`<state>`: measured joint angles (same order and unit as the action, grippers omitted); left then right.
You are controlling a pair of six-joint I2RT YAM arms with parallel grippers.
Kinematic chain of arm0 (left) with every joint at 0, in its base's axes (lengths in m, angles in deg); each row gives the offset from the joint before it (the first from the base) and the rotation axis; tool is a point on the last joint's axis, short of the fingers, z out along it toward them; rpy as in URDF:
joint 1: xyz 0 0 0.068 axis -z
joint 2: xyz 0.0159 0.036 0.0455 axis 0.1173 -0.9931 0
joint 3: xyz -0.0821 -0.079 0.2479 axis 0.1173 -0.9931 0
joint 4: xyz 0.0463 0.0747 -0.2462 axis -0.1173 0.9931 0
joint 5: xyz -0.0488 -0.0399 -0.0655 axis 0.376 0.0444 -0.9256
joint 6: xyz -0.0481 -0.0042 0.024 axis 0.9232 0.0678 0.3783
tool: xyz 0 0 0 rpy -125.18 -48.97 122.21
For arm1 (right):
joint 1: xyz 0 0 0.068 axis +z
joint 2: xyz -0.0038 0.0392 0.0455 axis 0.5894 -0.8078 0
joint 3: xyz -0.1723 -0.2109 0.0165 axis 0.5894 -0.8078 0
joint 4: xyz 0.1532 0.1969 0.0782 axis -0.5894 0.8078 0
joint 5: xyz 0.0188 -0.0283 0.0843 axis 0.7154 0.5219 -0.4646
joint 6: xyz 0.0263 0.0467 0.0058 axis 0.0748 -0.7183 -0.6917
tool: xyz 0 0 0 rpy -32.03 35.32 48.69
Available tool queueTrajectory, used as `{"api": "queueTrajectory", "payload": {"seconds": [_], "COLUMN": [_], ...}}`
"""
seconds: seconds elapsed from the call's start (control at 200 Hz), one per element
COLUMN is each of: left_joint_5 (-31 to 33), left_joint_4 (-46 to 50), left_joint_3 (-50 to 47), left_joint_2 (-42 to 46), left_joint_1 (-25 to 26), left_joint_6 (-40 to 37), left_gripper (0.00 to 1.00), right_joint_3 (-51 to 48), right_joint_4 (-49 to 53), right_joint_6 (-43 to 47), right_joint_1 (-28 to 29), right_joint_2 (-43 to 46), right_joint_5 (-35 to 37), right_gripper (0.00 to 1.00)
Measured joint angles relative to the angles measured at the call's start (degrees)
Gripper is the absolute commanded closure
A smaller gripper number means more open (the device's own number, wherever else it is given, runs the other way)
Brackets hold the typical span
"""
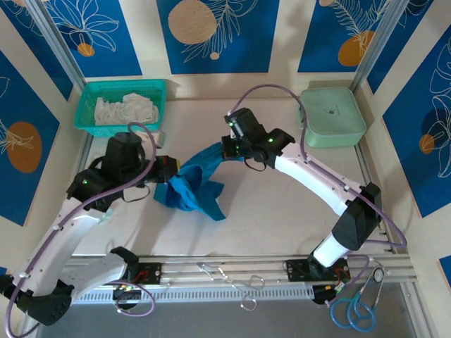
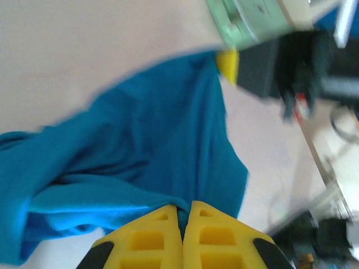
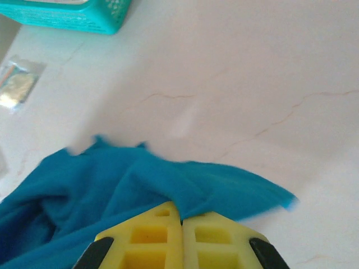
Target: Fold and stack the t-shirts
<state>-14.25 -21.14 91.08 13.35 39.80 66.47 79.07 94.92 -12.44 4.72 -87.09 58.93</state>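
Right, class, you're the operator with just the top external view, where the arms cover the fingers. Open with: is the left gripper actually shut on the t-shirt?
Observer: Yes. In the left wrist view the left gripper has its yellow fingers pressed together, with a fold of the teal-blue t-shirt pinched between them.
Operator: And the right one?
Observer: The right wrist view shows the right gripper shut on an edge of the shirt in the same way.
Operator: Where on the shirt do they hold?
Observer: Opposite ends. From the left wrist, the cloth's far corner meets the right gripper's yellow fingertip.
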Motion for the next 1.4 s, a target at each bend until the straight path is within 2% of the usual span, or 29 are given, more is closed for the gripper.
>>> {"api": "queueTrajectory", "payload": {"seconds": [0.045,0.07,0.115,0.165,0.19,0.295,0.35,0.48,0.665,0.856,0.961,1.136,1.401], "left_joint_5": [-0.2,-0.2,-0.2,-0.5,-0.7,-0.9,0.0,5.8,17.8,25.6,24.7,18.6,10.8], "left_joint_4": [-0.9,-1.8,-3.9,-6.7,-8.5,-13.8,-14.7,-12.3,-4.2,3.6,3.8,-2.0,-20.9], "left_joint_3": [-0.7,-1.2,-1.7,-2.0,-2.0,-1.6,-1.4,-0.5,1.0,-9.0,-18.1,-28.9,-33.9], "left_joint_2": [-1.4,-2.6,-5.3,-9.7,-12.4,-22.6,-26.4,-27.4,-20.7,-13.8,-11.2,-5.8,-10.4], "left_joint_1": [3.7,5.8,9.4,13.3,15.5,21.8,23.7,24.3,22.7,17.2,11.6,2.1,-1.8], "left_joint_6": [0.3,0.7,1.2,1.5,2.1,2.6,2.8,2.5,2.8,7.2,9.6,11.5,8.5], "left_gripper": [0.97,0.91,0.71,0.43,0.35,0.19,0.00,0.00,0.00,0.00,0.00,0.06,0.12], "right_joint_3": [-0.3,-0.7,-1.6,-3.1,-3.8,-6.3,-7.2,-10.3,-14.1,-15.8,-16.6,-18.2,-21.9], "right_joint_4": [-0.4,-0.7,-1.4,-2.1,-2.5,-3.3,-3.7,-5.6,-7.6,-9.3,-9.8,-10.4,-10.1], "right_joint_6": [1.8,2.8,4.3,5.7,6.3,8.2,8.7,9.7,9.7,8.9,8.4,7.3,5.6], "right_joint_1": [-1.9,-3.0,-4.8,-7.1,-8.1,-12.2,-13.7,-15.5,-17.9,-19.7,-19.6,-19.6,-19.2], "right_joint_2": [0.0,0.0,0.0,0.0,0.0,0.0,-0.2,-0.3,-0.8,-1.7,-1.8,-1.8,0.7], "right_joint_5": [-0.2,-0.6,-1.3,-1.9,-2.1,-2.5,-2.5,-2.9,-4.3,-5.6,-5.9,-6.4,-6.6], "right_gripper": [1.00,1.00,1.00,1.00,1.00,1.00,1.00,1.00,1.00,1.00,1.00,1.00,1.00]}}
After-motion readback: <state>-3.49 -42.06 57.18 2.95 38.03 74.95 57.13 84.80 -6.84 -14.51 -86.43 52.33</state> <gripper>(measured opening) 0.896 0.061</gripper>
